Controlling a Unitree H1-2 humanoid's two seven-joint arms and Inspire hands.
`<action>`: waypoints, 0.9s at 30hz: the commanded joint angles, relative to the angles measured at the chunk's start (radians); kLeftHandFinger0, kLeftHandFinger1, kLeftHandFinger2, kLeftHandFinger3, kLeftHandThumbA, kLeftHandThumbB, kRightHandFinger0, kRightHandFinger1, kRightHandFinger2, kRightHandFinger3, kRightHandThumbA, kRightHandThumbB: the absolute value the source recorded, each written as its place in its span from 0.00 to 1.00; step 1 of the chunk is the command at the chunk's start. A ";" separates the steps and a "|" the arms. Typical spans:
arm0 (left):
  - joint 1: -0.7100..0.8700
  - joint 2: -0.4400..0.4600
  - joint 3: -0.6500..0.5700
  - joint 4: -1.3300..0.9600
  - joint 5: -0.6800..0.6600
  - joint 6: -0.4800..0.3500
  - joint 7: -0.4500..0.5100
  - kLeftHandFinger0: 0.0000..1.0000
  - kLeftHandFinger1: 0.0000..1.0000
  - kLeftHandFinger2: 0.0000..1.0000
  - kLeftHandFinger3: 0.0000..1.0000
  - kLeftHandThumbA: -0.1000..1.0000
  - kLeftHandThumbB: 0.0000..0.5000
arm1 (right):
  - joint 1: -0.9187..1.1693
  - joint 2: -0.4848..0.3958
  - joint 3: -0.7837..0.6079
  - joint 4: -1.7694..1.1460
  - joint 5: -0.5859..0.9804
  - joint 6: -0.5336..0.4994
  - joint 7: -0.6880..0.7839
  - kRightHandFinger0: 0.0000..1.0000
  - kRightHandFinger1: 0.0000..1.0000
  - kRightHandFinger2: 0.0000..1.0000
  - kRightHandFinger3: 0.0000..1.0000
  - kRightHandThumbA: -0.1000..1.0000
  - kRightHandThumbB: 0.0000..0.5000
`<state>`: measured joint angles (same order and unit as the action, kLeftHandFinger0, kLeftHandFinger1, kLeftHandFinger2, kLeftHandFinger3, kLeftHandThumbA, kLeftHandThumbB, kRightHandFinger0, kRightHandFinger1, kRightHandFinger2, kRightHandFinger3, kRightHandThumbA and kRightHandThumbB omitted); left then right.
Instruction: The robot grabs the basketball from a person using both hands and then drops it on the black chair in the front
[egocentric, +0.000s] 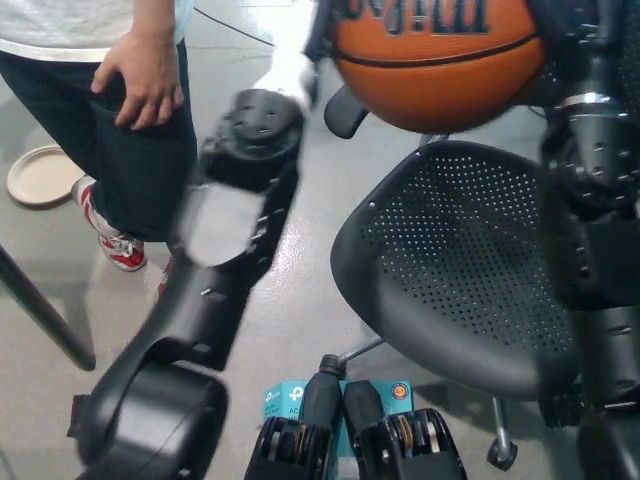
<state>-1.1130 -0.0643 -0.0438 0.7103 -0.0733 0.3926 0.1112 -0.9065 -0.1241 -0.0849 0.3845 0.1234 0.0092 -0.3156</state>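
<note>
Bright, even light. The gray floor (290, 300) shines a little (soft glare). The left arm (235, 220) looks blurry.

An orange basketball (437, 65) with black seams and lettering is shown above a black perforated chair (460, 290). Red-and-white shoes (115, 245), dark trousers (130, 140) and a grey floor (290, 330) are seen.
</note>
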 joint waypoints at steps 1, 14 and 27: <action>-0.245 -0.162 -0.029 0.192 -0.040 -0.316 -0.176 1.00 1.00 1.00 1.00 1.00 0.46 | -0.101 -0.020 0.004 0.027 0.052 0.074 0.131 1.00 1.00 1.00 1.00 1.00 0.31; -0.308 -0.155 -0.055 0.482 0.033 -0.352 -0.172 1.00 1.00 1.00 1.00 1.00 0.55 | -0.051 -0.174 -0.025 0.194 0.089 0.079 0.270 1.00 1.00 1.00 1.00 1.00 0.35; -0.288 0.140 -0.039 0.538 0.042 -0.417 -0.199 1.00 1.00 1.00 1.00 1.00 0.59 | -0.004 -0.494 -0.103 0.282 0.065 0.072 0.326 1.00 1.00 1.00 1.00 1.00 0.53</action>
<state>-1.3411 0.0150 -0.0871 1.2463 -0.0532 0.0724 -0.0509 -0.8891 -0.5556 -0.1679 0.7013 0.1818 0.0770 -0.0555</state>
